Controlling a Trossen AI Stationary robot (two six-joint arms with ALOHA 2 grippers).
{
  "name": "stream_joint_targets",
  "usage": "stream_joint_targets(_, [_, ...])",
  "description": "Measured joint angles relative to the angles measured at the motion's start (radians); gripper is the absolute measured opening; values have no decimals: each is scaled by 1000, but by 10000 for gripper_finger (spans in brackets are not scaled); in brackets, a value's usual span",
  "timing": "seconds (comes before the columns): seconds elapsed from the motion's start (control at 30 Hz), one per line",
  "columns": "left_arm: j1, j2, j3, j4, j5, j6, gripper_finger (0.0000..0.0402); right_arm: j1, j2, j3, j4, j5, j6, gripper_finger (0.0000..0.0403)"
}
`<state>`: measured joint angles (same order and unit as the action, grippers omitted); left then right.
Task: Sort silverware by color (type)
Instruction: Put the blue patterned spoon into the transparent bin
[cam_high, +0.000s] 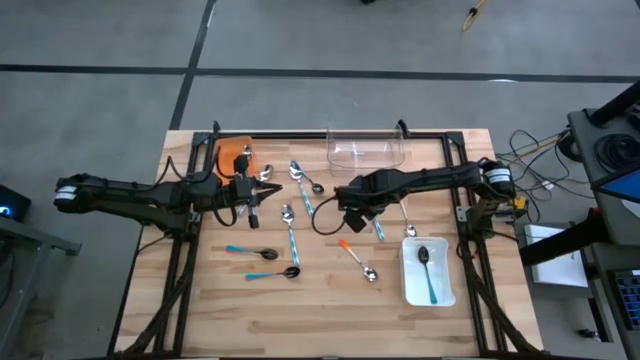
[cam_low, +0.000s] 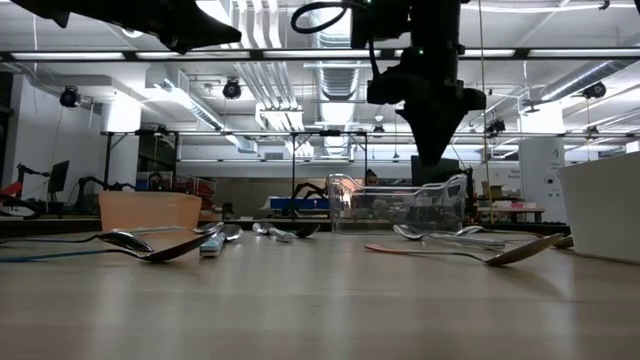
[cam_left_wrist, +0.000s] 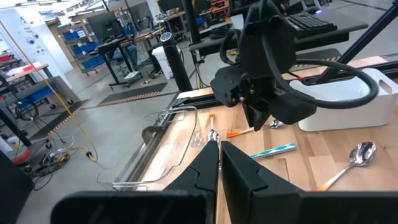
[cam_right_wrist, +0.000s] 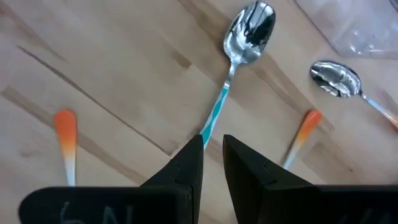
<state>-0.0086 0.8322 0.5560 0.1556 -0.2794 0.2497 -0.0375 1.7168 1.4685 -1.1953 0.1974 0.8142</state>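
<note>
The right gripper (cam_right_wrist: 212, 152), jaws narrowly parted, hovers above the thin teal handle of a shiny-bowled metal spoon (cam_right_wrist: 239, 53) left of the white rectangular tray (cam_high: 410, 285). The spoon looks light, stiff and slippery, best gripped mid-handle. The left gripper (cam_left_wrist: 219, 163) is closed and empty.

We find no readable text, label or number anywhere (only some faint, illegible light marks on the right wrist's dark housing (cam_right_wrist: 93, 208)).

I'm working in a robotics lab or workshop; exposed ceiling ducts (cam_low: 270, 85) run overhead; blue storage bins (cam_left_wrist: 93, 59) fill shelving; other robot arms (cam_low: 100, 185) stand on benches; concrete floor (cam_high: 300, 100) surrounds my counter (cam_high: 320, 300).
</note>
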Motion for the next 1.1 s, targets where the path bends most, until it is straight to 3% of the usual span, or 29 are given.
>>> stream_joint_targets(0.27, [0, 0, -1, -8, 0, 0, 0, -20, -1, 0, -2, -102, 59, 57])
stream_joint_targets(0.8, [0, 1, -3, -38, -18, 11, 0, -24, -2, 0, -1, -99, 121, 167])
stream_joint_targets(1.1, [0, 2, -3, -35, -19, 24, 0, -34, -2, -12, 26, -53, 149, 180])
